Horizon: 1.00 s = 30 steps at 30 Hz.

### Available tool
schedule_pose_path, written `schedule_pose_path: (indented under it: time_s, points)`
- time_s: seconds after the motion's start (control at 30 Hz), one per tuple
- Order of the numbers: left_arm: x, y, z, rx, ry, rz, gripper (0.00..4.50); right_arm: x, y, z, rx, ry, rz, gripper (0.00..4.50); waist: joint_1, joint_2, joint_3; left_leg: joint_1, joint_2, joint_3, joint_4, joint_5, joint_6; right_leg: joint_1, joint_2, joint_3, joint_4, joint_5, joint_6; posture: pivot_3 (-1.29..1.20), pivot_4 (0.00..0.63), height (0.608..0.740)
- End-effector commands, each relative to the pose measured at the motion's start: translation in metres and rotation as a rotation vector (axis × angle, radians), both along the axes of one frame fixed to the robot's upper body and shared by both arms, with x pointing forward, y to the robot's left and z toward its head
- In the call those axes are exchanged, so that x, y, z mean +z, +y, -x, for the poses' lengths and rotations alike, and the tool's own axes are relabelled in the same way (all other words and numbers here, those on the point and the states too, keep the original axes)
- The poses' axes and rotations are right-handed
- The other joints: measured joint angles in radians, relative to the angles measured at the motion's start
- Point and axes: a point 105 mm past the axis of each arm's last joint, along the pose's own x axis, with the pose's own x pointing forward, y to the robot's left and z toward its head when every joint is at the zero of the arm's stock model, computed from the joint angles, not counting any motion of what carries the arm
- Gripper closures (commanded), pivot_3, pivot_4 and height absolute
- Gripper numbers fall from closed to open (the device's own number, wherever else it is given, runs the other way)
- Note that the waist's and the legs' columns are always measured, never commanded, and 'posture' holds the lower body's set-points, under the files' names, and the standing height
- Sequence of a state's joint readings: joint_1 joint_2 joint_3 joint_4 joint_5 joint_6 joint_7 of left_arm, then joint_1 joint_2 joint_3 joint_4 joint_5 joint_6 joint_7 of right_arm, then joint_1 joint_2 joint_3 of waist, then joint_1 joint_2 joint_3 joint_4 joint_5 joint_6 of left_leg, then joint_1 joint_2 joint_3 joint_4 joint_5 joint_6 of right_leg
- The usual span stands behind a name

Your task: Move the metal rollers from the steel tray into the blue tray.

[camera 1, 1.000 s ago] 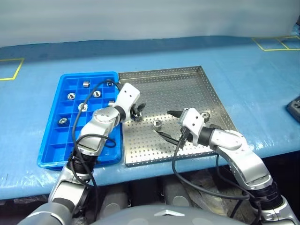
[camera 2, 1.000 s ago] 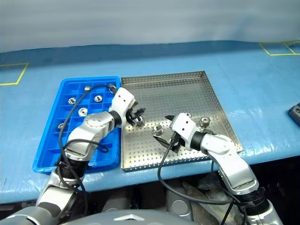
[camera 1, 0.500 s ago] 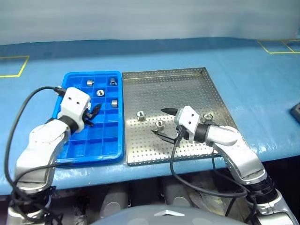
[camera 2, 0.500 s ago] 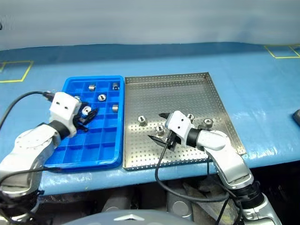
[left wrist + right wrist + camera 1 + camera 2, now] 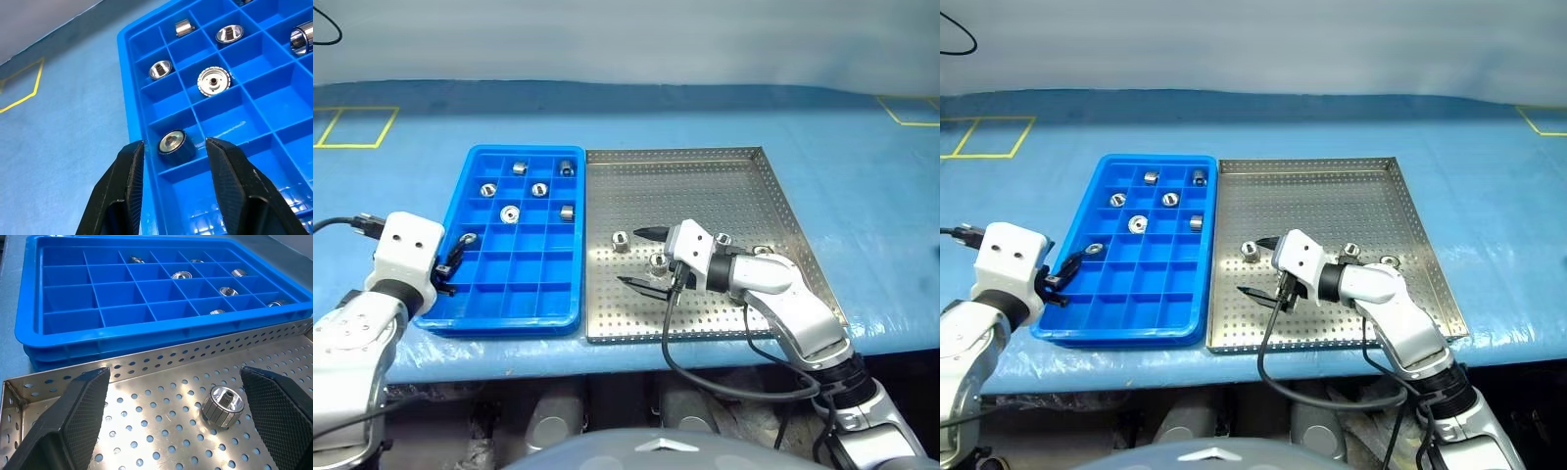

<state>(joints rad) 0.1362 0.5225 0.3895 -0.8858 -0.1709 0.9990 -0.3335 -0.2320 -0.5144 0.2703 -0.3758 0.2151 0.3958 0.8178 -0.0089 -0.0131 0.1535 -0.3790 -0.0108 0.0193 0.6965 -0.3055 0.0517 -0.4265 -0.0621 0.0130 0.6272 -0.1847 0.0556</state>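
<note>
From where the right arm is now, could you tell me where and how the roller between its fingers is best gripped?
Grip the metal roller across its ribbed round side wall. It stands upright on the steel tray, hollow end up, so the curved sides are free. The open right end effector already straddles it; coming in low from the tray's near edge and closing level looks best.

Right gripper [image 5: 640, 258] agape (left [image 5: 453, 264] partly open)

I count four rollers [image 5: 620, 240] loose on the one steel tray [image 5: 705, 186], and seven sitting in the one blue tray [image 5: 480, 162].
</note>
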Motion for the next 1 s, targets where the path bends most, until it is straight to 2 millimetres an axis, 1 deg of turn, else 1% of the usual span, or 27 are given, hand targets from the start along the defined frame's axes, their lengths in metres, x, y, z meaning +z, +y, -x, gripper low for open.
schedule_pose_path:
  time_s: [0.03,0.1,0.13,0.27,0.3,0.37,0.43,0.47,0.53,0.6,0.63,0.7,0.77,0.8,0.93,1.0]
  points:
    - [0.030,-0.033,-0.001,-0.199,-0.221,0.112,2.37,0.010,0.003,0.002,0.024,-0.044,-0.017,0.00,0.000,0.000,0.000,0.000,0.000,0.000,0.000,0.000,0.000,0.000,-0.001,0.000,0.000,0.000,0.000,-0.02,0.150,0.740]
    - [0.035,-0.045,0.000,-0.286,-0.274,0.185,2.37,0.009,0.002,0.002,0.022,-0.044,-0.016,0.00,-0.001,0.000,0.000,0.000,0.000,0.000,0.000,0.000,0.000,0.000,-0.002,0.000,0.000,0.000,-0.001,-0.02,0.150,0.740]
    - [0.034,-0.050,-0.002,-0.317,-0.280,0.213,2.37,0.010,0.002,0.002,0.018,-0.045,-0.016,0.00,-0.002,0.000,0.000,0.000,0.001,0.000,0.000,0.000,0.000,0.000,-0.002,0.000,0.000,0.000,-0.001,-0.04,0.150,0.740]
    - [0.023,-0.060,-0.010,-0.375,-0.247,0.257,2.37,0.010,-0.002,0.003,-0.006,-0.049,-0.015,0.00,-0.006,0.000,0.000,0.000,0.001,0.000,0.000,0.000,0.000,0.000,0.000,0.000,0.001,0.000,-0.003,-0.07,0.150,0.740]
    - [0.021,-0.065,-0.014,-0.389,-0.236,0.274,2.37,0.010,-0.004,0.003,-0.014,-0.049,-0.015,0.00,-0.007,0.000,0.000,0.000,0.001,0.000,0.000,-0.001,0.001,0.000,0.001,0.000,0.001,0.000,-0.003,-0.08,0.150,0.740]
    - [0.014,-0.081,-0.025,-0.447,-0.188,0.284,2.37,0.010,-0.006,0.003,-0.030,-0.051,-0.013,0.00,-0.007,0.000,0.000,0.000,0.001,0.000,0.000,-0.002,0.003,0.000,0.003,0.000,0.001,0.000,-0.002,-0.10,0.150,0.740]
    - [0.010,-0.091,-0.031,-0.473,-0.152,0.282,2.37,0.010,-0.007,0.003,-0.037,-0.052,-0.012,0.00,-0.006,0.000,0.000,0.000,0.000,0.000,0.000,-0.002,0.004,0.001,0.004,-0.001,0.001,0.000,-0.002,-0.10,0.150,0.740]
    - [0.007,-0.100,-0.038,-0.498,-0.122,0.281,2.37,0.010,-0.007,0.002,-0.043,-0.055,-0.015,0.00,-0.010,0.000,0.000,0.000,0.000,0.001,0.000,-0.002,0.005,0.001,0.004,0.000,0.001,0.000,-0.002,-0.12,0.150,0.740]
    - [0.002,-0.115,-0.049,-0.539,-0.070,0.262,2.37,0.011,-0.008,0.002,-0.054,-0.059,-0.022,0.00,-0.013,0.000,0.000,0.001,-0.001,0.001,0.000,-0.002,0.005,0.001,0.004,0.000,0.000,0.000,-0.001,-0.12,0.150,0.740]
    - [-0.005,-0.132,-0.060,-0.602,-0.009,0.189,2.37,0.011,-0.010,0.002,-0.073,-0.066,-0.023,0.00,-0.019,0.000,0.000,0.001,-0.001,0.001,0.000,-0.002,0.005,0.001,0.004,0.000,0.000,0.001,-0.001,-0.15,0.150,0.740]
    - [-0.007,-0.136,-0.063,-0.618,0.007,0.166,2.37,0.011,-0.011,0.002,-0.079,-0.068,-0.023,0.00,-0.025,0.000,0.000,0.001,-0.001,0.001,0.000,-0.002,0.005,0.002,0.005,0.000,0.000,0.001,0.000,-0.16,0.150,0.740]
    - [-0.017,-0.142,-0.072,-0.647,0.072,0.085,2.37,0.011,-0.015,0.002,-0.109,-0.073,-0.025,0.00,-0.034,0.000,0.000,0.001,0.000,0.001,0.000,-0.001,0.005,0.001,0.005,0.000,0.000,0.001,0.000,-0.19,0.150,0.740]
    - [-0.026,-0.144,-0.079,-0.665,0.130,0.051,2.37,0.011,-0.019,0.003,-0.135,-0.077,-0.025,0.00,-0.050,0.000,0.000,0.000,0.000,0.001,0.000,0.000,0.003,0.001,0.006,0.000,0.000,0.001,0.000,-0.22,0.150,0.740]
    - [-0.028,-0.145,-0.080,-0.669,0.143,0.048,2.37,0.011,-0.020,0.003,-0.141,-0.078,-0.025,0.00,-0.058,0.000,0.000,0.000,0.000,0.001,0.000,0.000,0.003,0.000,0.006,0.001,0.000,0.001,0.000,-0.23,0.150,0.740]
    - [-0.047,-0.152,-0.087,-0.710,0.241,-0.017,2.37,0.010,-0.025,0.006,-0.185,-0.080,-0.040,0.00,-0.083,0.000,0.000,0.000,0.000,0.002,0.000,-0.001,0.003,-0.001,0.006,0.002,0.000,0.003,0.005,-0.27,0.150,0.740]
    - [-0.050,-0.156,-0.089,-0.731,0.257,-0.020,2.37,0.010,-0.025,0.008,-0.196,-0.081,-0.046,0.00,-0.092,0.000,0.000,0.000,0.000,0.002,0.000,-0.001,0.004,-0.001,0.006,0.002,0.000,0.003,0.005,-0.29,0.150,0.740]
